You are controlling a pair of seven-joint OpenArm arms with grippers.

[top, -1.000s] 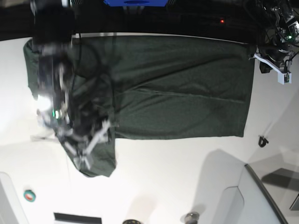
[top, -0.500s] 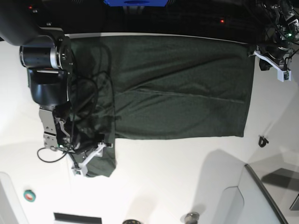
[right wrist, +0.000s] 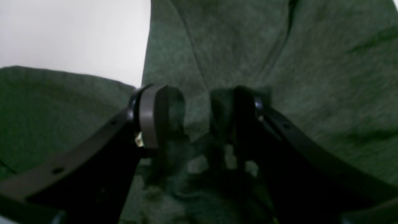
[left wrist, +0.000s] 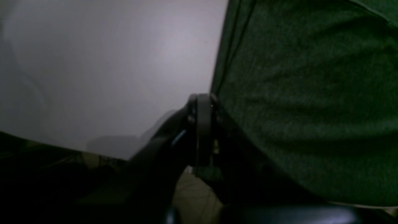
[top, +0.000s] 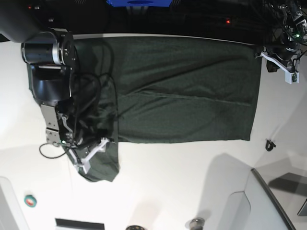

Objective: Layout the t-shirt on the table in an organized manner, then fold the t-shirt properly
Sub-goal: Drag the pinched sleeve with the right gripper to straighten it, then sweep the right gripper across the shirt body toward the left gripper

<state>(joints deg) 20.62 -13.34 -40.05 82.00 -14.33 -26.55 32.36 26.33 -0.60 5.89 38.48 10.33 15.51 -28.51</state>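
Lying on one table [top: 158, 182], one t-shirt [top: 182, 91]: left jaws together, right jaws apart

Right arm [top: 48, 72]: bulky black housing, silver-grey cylindrical joint at the top with a dark end cap. Below it a grey metal bracket plate with holes, a small green light near the bottom, loose black cables looping off the side. Right gripper [top: 91, 153]: white bracket in the base view; wrist view shows black curved finger arms with small round holes, one tip wrapped in a grey band. Left arm [top: 284, 28]: black, tangled cabling, a green light. Left gripper [top: 278, 64]: white bracket; close up, black fingers with rounded grey-edged tips.
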